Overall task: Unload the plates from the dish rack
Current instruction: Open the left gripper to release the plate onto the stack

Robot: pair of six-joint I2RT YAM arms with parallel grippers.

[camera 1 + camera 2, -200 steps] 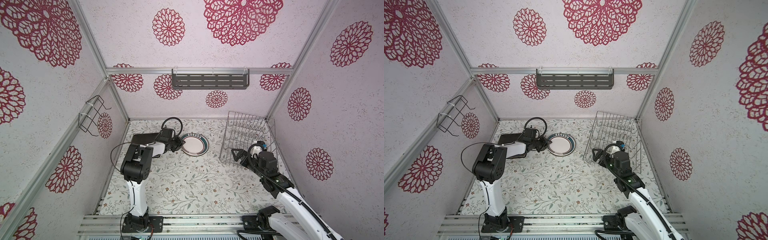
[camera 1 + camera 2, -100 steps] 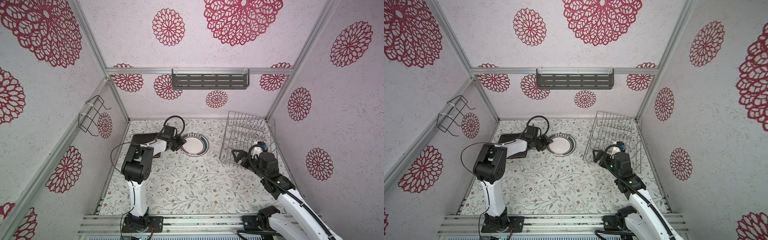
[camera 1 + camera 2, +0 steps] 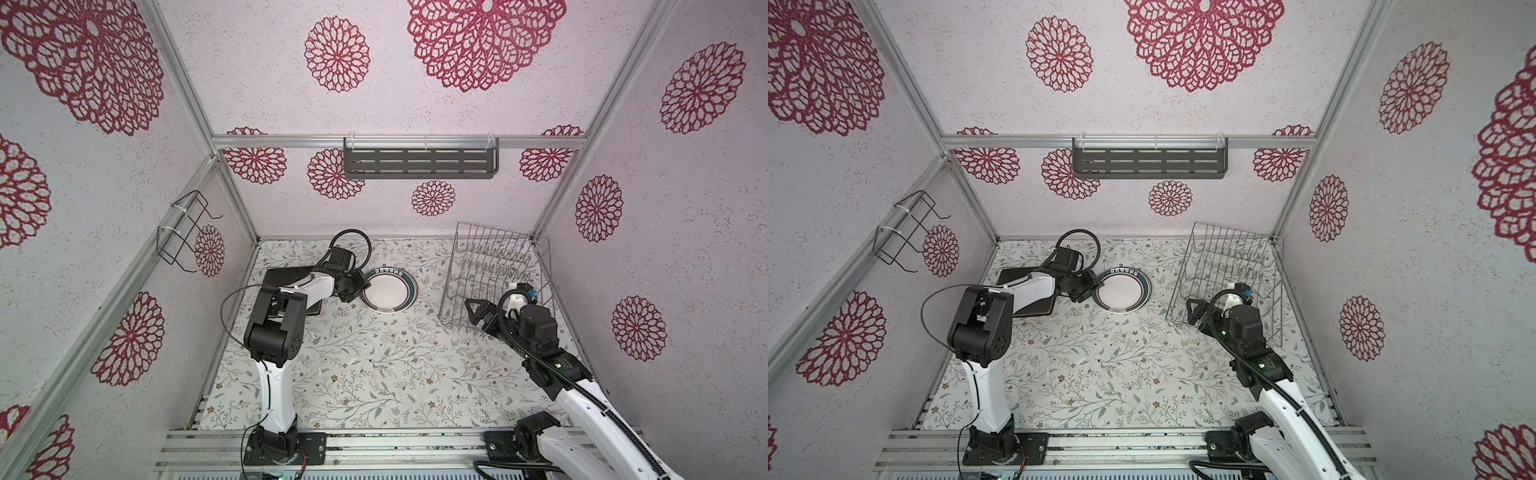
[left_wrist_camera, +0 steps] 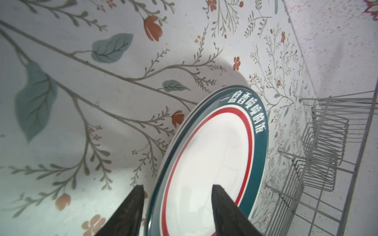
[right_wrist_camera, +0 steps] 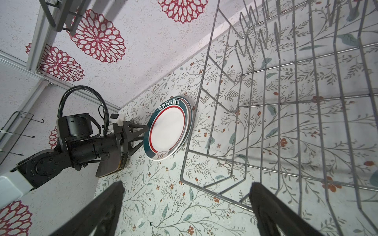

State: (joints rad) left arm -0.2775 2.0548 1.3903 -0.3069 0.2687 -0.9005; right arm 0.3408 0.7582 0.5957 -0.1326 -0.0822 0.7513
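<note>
Left wrist view: left end effector [image 4: 177, 186] has its fingers spread, straddling the near rim of the teal-rimmed plate [image 4: 212, 147]. One finger [image 4: 131, 206] sits outside the rim over the bench, the other finger [image 4: 224, 206] over the white face. Gaps show on both sides, so it's not pinching anything. The plate lies face up on the bench; a second rim line shows just under its far edge, can't tell if that's another plate.

In both top views the plate [image 3: 390, 291] [image 3: 1122, 291] sits on the bench [image 3: 374, 365] between the left end effector [image 3: 362, 286] and the dish rack [image 3: 494, 266], apart from the rack. The rack [image 3: 1225, 266] is at the far right corner of the bench.

Dark square plates [image 3: 286, 276] lie flat on the bench at the far left, mostly under the left forearm. Right wrist view shows them as a dark slab with an orange edge [image 5: 110, 165] — count not readable.

Right end effector [image 3: 478, 318] [image 3: 1198, 318] is spread wide and holding nothing, at the rack's near left corner. Right wrist view: its midpoint [image 5: 187, 185] is over the rack's corner wire — one finger over bare bench, the other over the rack [image 5: 286, 102] floor grid. Contact with the wire can't be judged.
</note>
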